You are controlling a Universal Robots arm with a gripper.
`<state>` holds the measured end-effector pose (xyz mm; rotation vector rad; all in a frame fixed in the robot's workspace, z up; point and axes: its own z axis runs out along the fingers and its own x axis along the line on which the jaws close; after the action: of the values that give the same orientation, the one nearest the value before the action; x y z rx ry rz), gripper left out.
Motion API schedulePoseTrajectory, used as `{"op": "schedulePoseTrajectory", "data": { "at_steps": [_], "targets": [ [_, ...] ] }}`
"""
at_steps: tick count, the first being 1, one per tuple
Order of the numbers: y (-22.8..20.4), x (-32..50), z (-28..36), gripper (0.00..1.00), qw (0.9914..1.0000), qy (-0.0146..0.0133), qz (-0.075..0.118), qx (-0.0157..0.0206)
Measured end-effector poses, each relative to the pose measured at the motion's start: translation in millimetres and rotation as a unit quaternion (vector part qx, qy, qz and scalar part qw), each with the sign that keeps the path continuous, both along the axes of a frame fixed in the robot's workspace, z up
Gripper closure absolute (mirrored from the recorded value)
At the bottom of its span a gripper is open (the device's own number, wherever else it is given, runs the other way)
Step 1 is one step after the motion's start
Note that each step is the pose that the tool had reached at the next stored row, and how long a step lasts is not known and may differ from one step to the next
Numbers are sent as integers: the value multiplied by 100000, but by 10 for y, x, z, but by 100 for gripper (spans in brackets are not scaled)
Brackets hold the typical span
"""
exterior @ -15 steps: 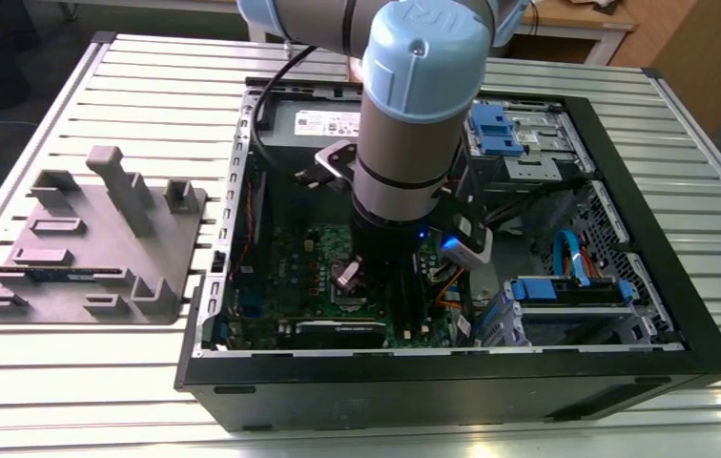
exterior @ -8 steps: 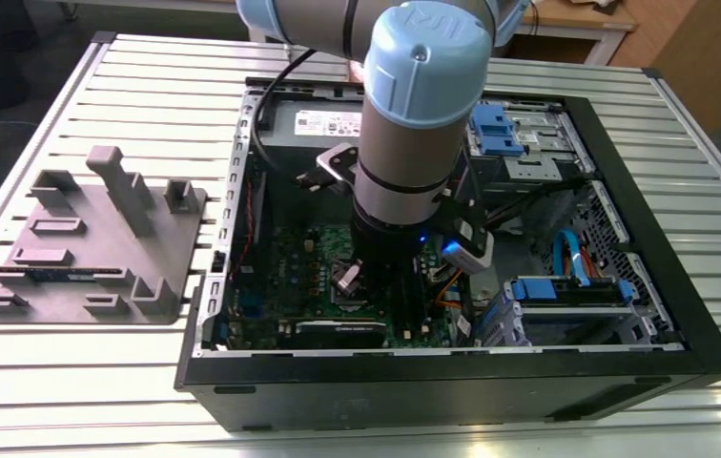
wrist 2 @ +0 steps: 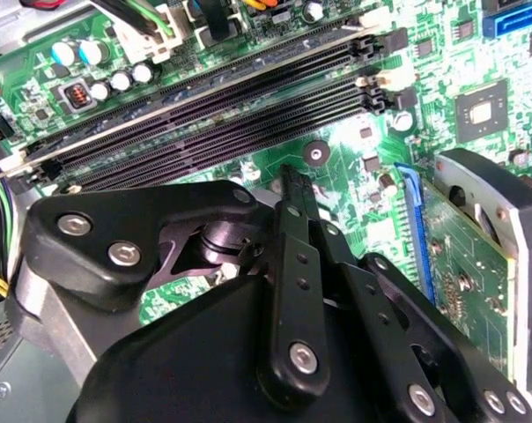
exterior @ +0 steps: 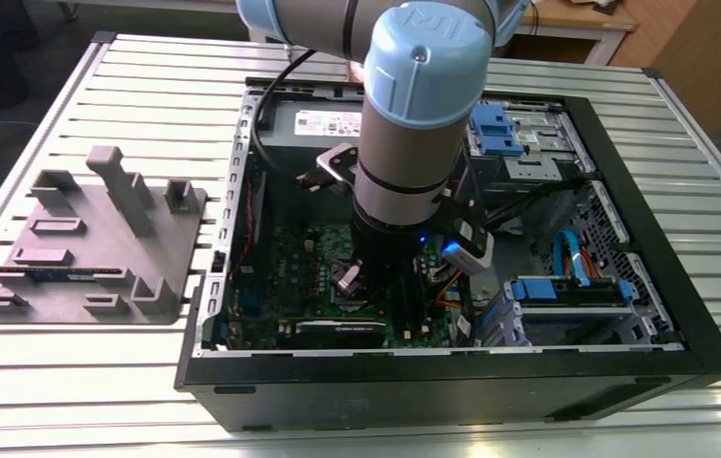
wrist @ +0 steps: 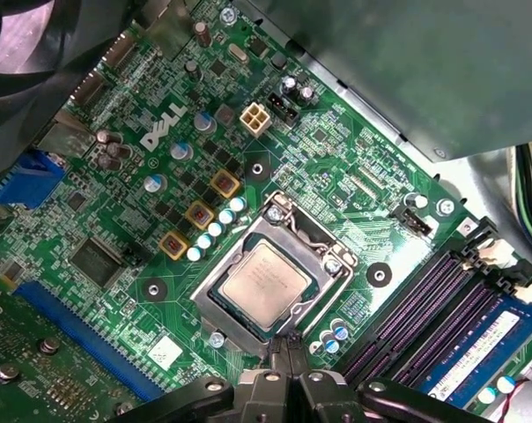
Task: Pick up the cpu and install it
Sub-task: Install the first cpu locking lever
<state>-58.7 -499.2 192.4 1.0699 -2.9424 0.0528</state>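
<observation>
In the first wrist view the cpu (wrist: 264,280), a silvery-grey square chip, lies flat inside the metal socket frame (wrist: 314,238) on the green motherboard (wrist: 116,220). My gripper (wrist: 290,342) hovers just beside the socket's edge, apart from the chip, fingers shut together with nothing between them. The second wrist view shows the black gripper (wrist 2: 292,181) from behind, above the board near the memory slots (wrist 2: 231,106). In the exterior view the gripper (exterior: 348,280) reaches down into the open computer case (exterior: 463,386).
A grey fixture tray (exterior: 87,243) lies on the slatted table at the exterior view's left. Inside the case are a blue memory stick (wrist: 477,348), an expansion card (wrist 2: 477,256), blue drive brackets (exterior: 494,129) and cables (exterior: 443,286). A dark metal cover (wrist: 407,62) overhangs the board.
</observation>
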Motion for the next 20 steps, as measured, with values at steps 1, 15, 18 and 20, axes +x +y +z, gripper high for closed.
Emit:
{"op": "schedulePoseTrajectory", "data": {
  "at_steps": [1,15,18,20],
  "targets": [
    [0,-2,4,90,100000,-2,-5,-2],
    [70,-50,41,90,100000,-313,-6,-12],
    [71,-59,41,90,99999,-366,-14,-16],
    [71,-61,41,90,99999,-387,-15,-16]
  ]
}}
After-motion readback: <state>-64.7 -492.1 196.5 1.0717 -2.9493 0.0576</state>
